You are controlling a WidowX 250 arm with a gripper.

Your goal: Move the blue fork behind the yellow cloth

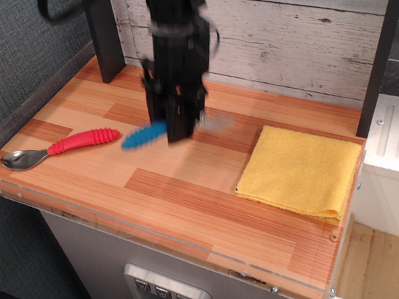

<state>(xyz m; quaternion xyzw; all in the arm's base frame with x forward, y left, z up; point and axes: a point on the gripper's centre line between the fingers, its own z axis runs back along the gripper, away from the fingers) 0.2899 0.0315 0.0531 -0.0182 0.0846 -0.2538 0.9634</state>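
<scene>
The blue fork (142, 135) is held just above the wooden tabletop (175, 186), lying nearly level. Its blue handle points left and its blurred silver tines (215, 123) stick out to the right. My gripper (174, 133) hangs down from the black arm at the middle back and is shut on the fork's middle; it is motion-blurred. The yellow cloth (299, 172) lies flat at the right front of the table, well to the right of the gripper. The strip of table behind the cloth, by the plank wall, is bare.
A red-handled silver spoon (80, 141) lies at the left, its handle tip close to the fork's handle end. A black post (102, 39) stands at the back left and a white plank wall (301, 35) runs along the back. The table's edge drops off at the front and right.
</scene>
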